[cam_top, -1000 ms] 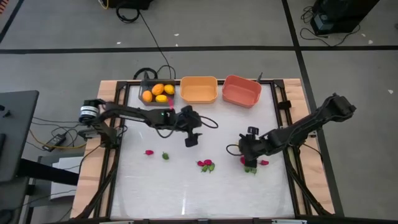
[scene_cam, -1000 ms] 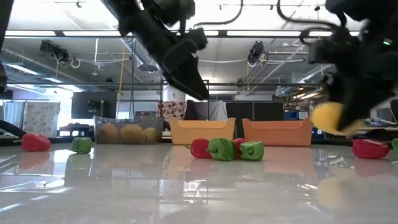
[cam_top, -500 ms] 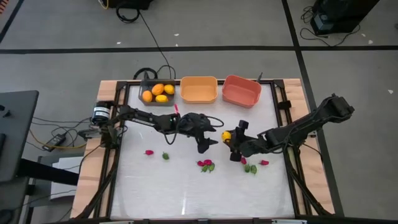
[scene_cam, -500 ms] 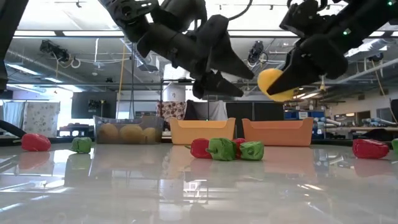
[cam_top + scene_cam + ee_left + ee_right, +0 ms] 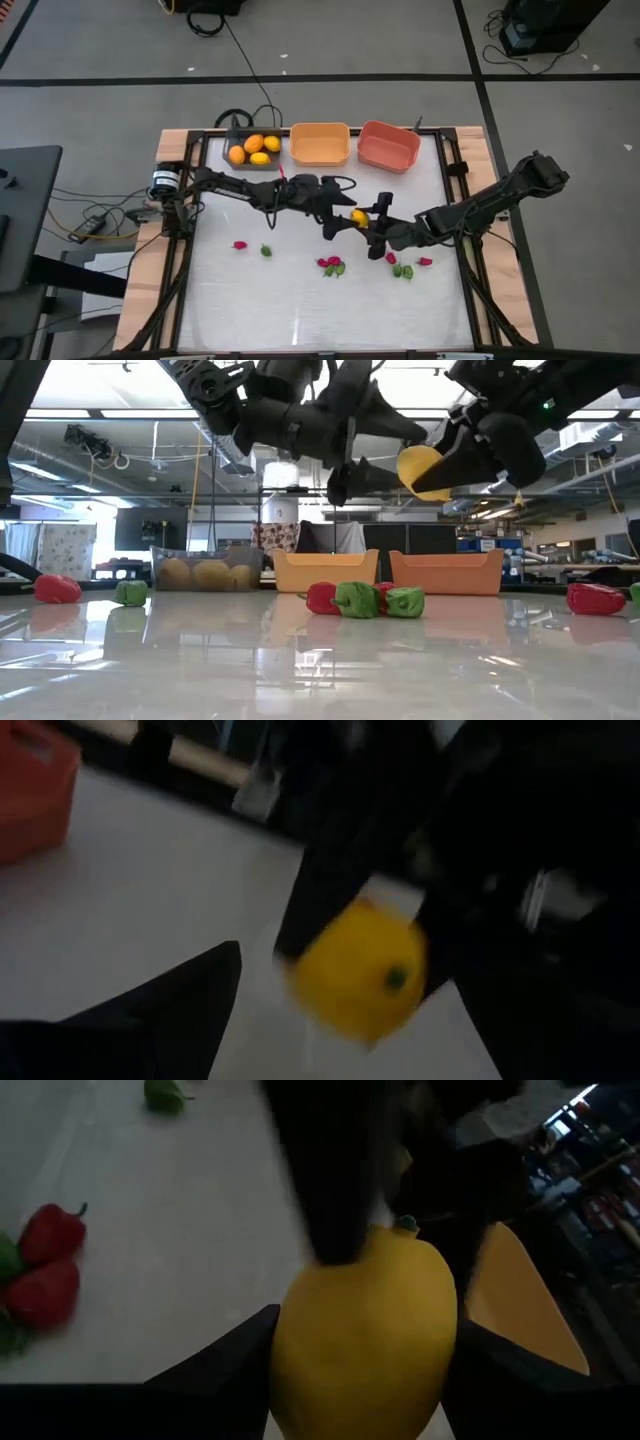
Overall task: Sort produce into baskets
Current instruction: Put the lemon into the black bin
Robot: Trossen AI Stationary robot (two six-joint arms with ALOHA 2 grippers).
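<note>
Lemon [image 5: 358, 216], smooth yellow with green stem nub, gripped by right gripper [image 5: 366, 222]; left gripper's [image 5: 338, 219] jaws open.

A yellow lemon [image 5: 358, 217] hangs mid-air over the surface's middle, pinched in the right gripper [image 5: 367, 221]. More fruits [image 5: 252, 148] fill the grey bin [image 5: 232, 139]; the orange bin [image 5: 319, 144] and salmon bin [image 5: 388, 147] stand beside it. Red and green peppers [image 5: 331, 265] lie scattered on the surface.

No legible text or labels
</note>
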